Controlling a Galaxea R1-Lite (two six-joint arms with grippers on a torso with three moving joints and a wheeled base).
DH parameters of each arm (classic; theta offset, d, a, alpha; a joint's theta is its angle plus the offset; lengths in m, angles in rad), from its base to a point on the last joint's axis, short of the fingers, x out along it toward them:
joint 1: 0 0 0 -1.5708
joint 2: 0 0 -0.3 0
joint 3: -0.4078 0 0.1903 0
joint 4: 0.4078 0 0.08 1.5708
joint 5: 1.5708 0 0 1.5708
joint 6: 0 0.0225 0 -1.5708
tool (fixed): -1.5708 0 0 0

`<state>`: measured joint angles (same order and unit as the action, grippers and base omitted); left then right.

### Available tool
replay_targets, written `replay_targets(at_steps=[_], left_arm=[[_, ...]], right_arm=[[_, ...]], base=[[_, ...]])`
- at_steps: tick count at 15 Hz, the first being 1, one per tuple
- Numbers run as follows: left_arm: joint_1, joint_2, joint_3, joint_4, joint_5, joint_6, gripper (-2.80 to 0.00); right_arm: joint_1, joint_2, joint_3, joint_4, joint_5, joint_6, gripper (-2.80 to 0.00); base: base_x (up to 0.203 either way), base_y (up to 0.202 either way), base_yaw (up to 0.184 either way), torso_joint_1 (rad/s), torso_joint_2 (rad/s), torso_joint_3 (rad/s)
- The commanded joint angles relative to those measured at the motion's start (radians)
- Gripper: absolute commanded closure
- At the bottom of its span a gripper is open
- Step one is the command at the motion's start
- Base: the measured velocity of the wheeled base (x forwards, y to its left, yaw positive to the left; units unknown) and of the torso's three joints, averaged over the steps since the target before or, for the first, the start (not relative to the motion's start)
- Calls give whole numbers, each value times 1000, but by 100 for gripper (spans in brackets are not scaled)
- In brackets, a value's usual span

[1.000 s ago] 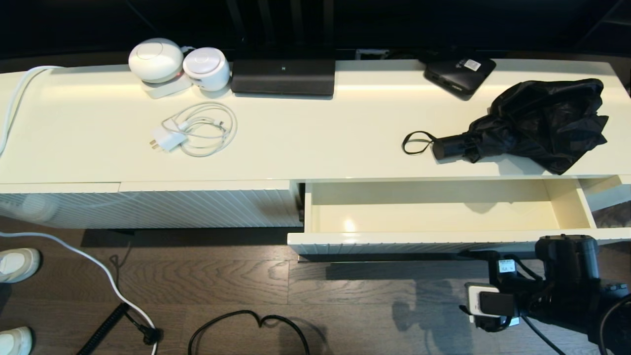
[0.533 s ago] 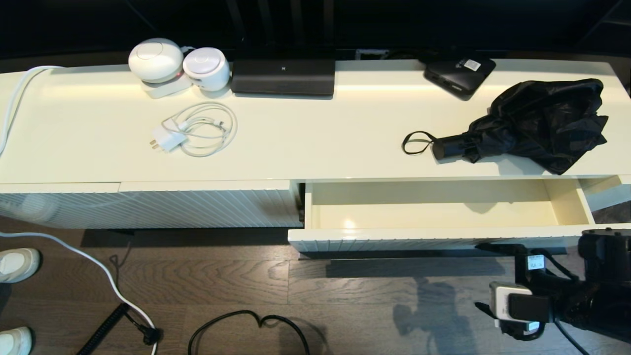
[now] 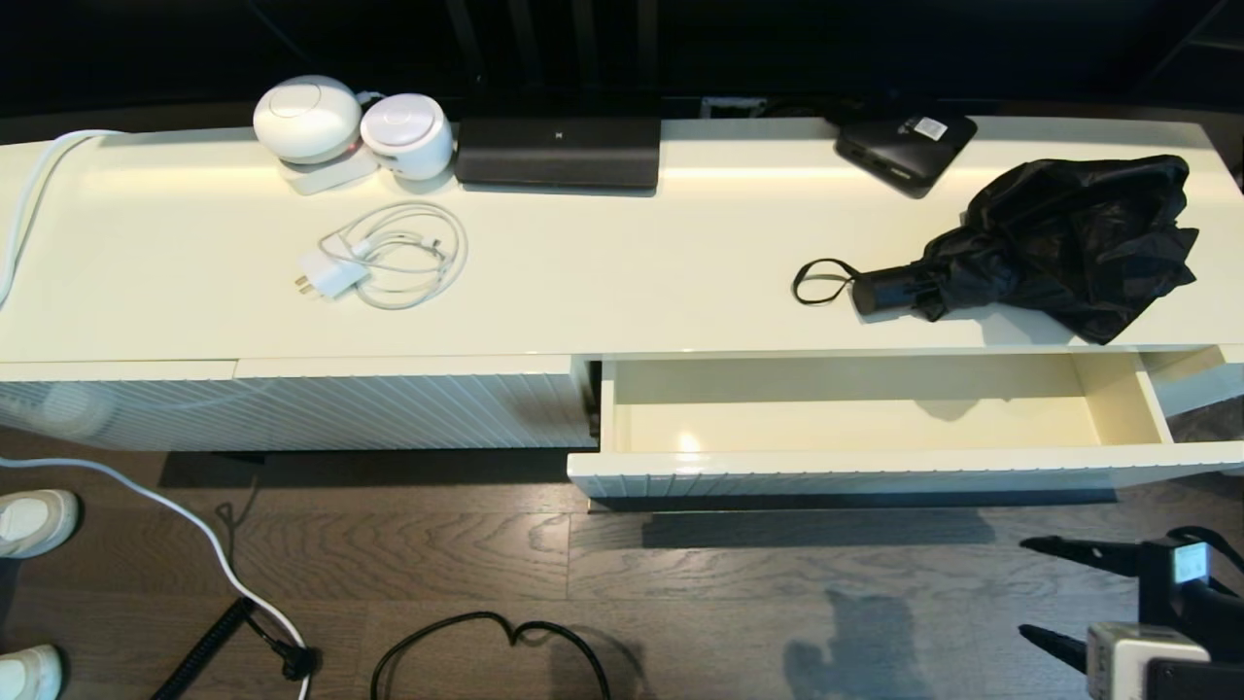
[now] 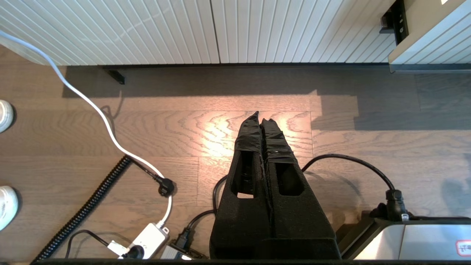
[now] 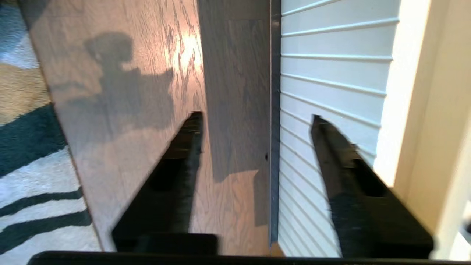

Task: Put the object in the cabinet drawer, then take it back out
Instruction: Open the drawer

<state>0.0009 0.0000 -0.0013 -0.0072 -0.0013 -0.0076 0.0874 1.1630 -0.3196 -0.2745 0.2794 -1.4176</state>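
Note:
The black folding umbrella point(image 3: 1064, 238) lies on the cabinet top at the right, its short handle point(image 3: 882, 291) and wrist loop point(image 3: 819, 282) pointing left. Just below it the cabinet drawer point(image 3: 875, 473) stands pulled out, its glossy inside bare. My right gripper point(image 3: 1045, 595) is open over the floor in front of the drawer's right end and touches nothing. In the right wrist view this gripper point(image 5: 256, 117) frames the drawer's ribbed front point(image 5: 331, 73) and the floor. My left gripper point(image 4: 262, 117) hangs shut and empty above the floor, outside the head view.
On the cabinet top are two white round devices point(image 3: 350, 122), a coiled white charger cable point(image 3: 389, 255), a black rectangular device point(image 3: 559, 151) and a flat black box with a white sticker point(image 3: 906, 144). Cables point(image 3: 486, 642) lie on the wooden floor, and white shoes point(image 3: 34, 520) stand at the left.
My right arm has pulled back from the drawer front, down and to the right in the head view. The drawer stays open and the umbrella has not moved.

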Motion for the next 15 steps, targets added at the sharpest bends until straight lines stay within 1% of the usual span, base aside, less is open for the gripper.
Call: replay_targets(at_steps=[1,3,4,6,8,11,15], left_arm=[[-1,0,0,0,0,0,0],[1,0,1,0,0,0,0],[0,0,0,0,0,0,0],[1,0,0,0,0,0,0],[0,0,0,0,0,0,0],[1,0,0,0,0,0,0],[-1,0,0,0,0,0,0]], right_arm=[[-2,-159,-17,77,2,-4,0],[-4,-223,-92,193,2,0,0],[-4,-222,-145,219,1,1,0],[-6,-157,-254,238,-1,2,0],[-6,-73,-320,233,-6,2,0],[0,47,-357,162,-45,12,0],[13,210,-362,-17,-53,41,0]], base=[[0,0,0,0,0,0],[0,0,0,0,0,0],[0,0,0,0,0,0],[0,0,0,0,0,0],[0,0,0,0,0,0],[0,0,0,0,0,0],[0,0,0,0,0,0]])
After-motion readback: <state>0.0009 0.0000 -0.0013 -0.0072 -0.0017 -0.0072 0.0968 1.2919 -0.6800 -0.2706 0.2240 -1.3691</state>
